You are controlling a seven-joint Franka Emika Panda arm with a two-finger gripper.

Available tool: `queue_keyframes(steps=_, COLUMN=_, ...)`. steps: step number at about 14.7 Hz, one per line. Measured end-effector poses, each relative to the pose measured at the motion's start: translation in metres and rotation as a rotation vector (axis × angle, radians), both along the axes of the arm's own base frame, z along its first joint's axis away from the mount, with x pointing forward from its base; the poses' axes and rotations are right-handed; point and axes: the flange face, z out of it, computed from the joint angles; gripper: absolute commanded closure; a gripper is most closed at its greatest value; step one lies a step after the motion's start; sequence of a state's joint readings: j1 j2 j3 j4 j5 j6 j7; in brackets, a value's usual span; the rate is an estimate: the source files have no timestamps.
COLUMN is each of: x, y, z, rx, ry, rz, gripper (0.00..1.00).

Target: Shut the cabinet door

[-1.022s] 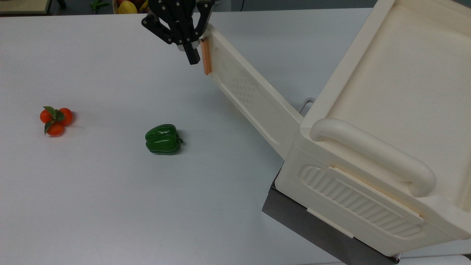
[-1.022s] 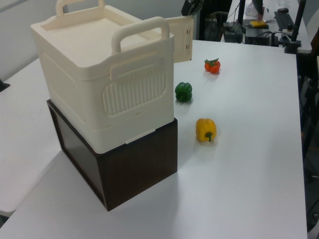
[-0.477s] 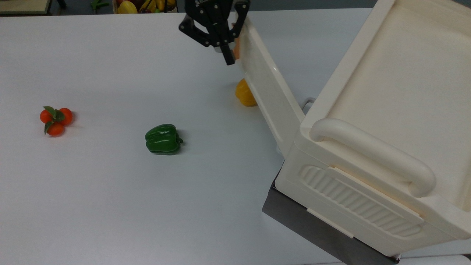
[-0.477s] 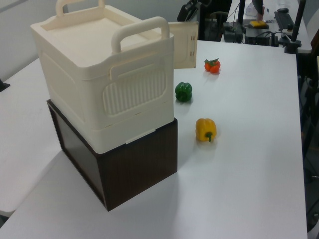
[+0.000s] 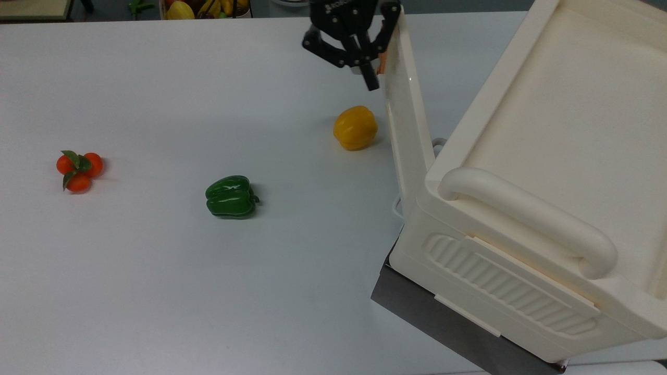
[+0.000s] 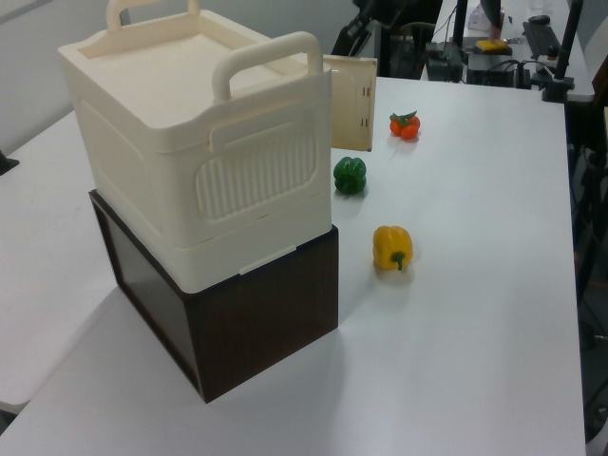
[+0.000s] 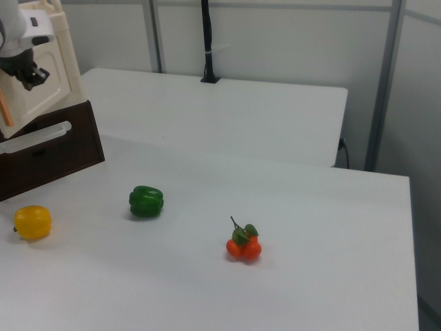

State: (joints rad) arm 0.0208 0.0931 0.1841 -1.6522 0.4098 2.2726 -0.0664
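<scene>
top view: pincer (image 5: 365, 62) shut, beside the door (image 5: 409, 130) end; push steadily toward the cabinet (image 5: 526, 219), clear of the yellow pepper (image 5: 355, 127).

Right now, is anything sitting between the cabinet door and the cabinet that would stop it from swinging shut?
Nothing visible does. The cabinet door stands ajar from the cabinet, with the gripper at its handle end. The yellow pepper lies on the door's outer side, away from the closing gap.
</scene>
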Motion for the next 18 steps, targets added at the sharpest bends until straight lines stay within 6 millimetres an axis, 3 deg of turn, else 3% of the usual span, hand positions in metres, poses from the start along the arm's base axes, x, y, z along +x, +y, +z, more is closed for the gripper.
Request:
queue_keyframes(steps=11, x=-0.003, y=0.079, z=-0.017, rx=0.041, ry=-0.048, rz=0.082, gripper=1.00)
queue_keyframes(steps=18, x=-0.004, y=0.101, z=-0.016, rx=0.067, ry=-0.111, rz=0.087, gripper=1.00)
